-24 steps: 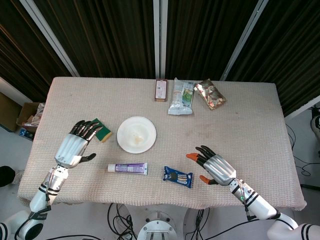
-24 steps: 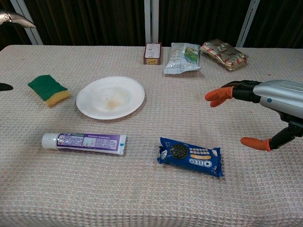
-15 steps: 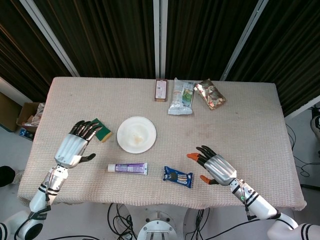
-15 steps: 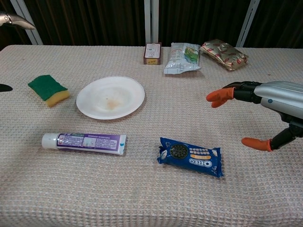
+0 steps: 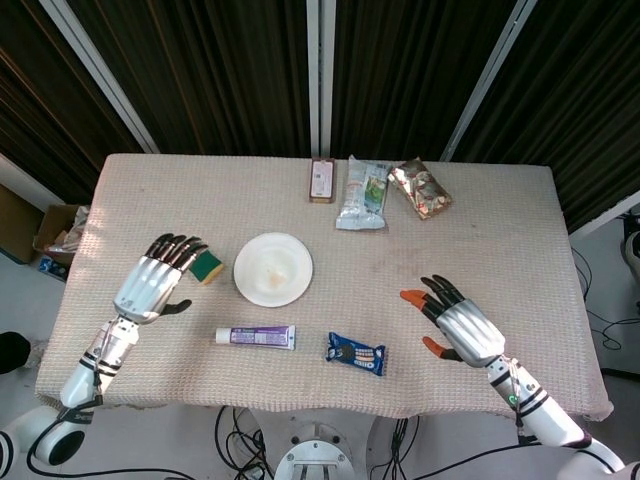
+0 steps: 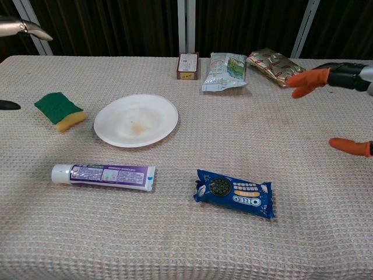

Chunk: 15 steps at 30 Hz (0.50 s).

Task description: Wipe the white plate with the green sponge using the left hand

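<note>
The white plate (image 5: 273, 268) (image 6: 136, 119) lies left of the table's middle with a faint stain in it. The green sponge (image 5: 207, 265) (image 6: 60, 110), yellow underneath, rests just left of the plate. My left hand (image 5: 158, 285) hovers over the sponge's left side with fingers spread and nothing held; the chest view shows only its fingertips (image 6: 26, 27) at the left edge. My right hand (image 5: 462, 325) is open above the table's right side, its orange fingertips (image 6: 306, 78) showing at the right edge of the chest view.
A toothpaste tube (image 5: 255, 336) (image 6: 104, 175) and an Oreo pack (image 5: 355, 354) (image 6: 235, 193) lie near the front edge. A small box (image 5: 322, 180) (image 6: 187, 65), a white snack bag (image 5: 362, 193) and a foil pack (image 5: 420, 187) line the far edge.
My right hand has drawn back to the right and slightly up, away from the Oreo pack. My left hand has edged forward over the sponge.
</note>
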Motion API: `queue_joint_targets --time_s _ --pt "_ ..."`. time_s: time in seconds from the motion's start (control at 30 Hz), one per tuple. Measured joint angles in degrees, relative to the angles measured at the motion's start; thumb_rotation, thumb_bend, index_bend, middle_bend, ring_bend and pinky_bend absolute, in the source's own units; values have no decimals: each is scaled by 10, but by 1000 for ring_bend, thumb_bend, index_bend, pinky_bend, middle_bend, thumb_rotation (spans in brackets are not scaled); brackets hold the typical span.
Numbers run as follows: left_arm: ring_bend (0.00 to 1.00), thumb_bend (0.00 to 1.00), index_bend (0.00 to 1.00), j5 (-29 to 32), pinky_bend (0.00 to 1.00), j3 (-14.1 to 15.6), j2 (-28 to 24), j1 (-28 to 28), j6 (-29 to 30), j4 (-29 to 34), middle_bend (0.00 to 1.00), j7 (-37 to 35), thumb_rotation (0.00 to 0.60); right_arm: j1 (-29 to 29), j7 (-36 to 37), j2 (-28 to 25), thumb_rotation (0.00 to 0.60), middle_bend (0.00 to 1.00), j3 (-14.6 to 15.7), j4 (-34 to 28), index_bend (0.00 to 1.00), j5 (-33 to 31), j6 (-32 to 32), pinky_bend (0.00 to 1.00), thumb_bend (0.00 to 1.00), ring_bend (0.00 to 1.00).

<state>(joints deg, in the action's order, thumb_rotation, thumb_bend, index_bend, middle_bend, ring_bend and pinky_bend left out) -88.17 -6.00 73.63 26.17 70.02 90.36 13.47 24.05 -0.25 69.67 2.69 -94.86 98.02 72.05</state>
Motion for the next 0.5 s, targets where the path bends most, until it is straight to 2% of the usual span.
queue_joint_targets --time_s 0.13,0.27,0.5 --pt "135 84 162 25 147 -8 0 34 -70 -33 147 2 600 -26 -12 -40 600 178 -6 -23 128 -8 42 0 264 0" --pt "134 91 162 52 147 -10 8 75 -154 -95 147 5 600 -51 -18 -63 600 178 -9 -38 128 -17 73 0 264 0" --pt "135 93 162 55 147 -1 46 122 -209 -211 141 -22 600 -74 -26 -70 600 178 -9 -45 128 -30 84 0 263 0"
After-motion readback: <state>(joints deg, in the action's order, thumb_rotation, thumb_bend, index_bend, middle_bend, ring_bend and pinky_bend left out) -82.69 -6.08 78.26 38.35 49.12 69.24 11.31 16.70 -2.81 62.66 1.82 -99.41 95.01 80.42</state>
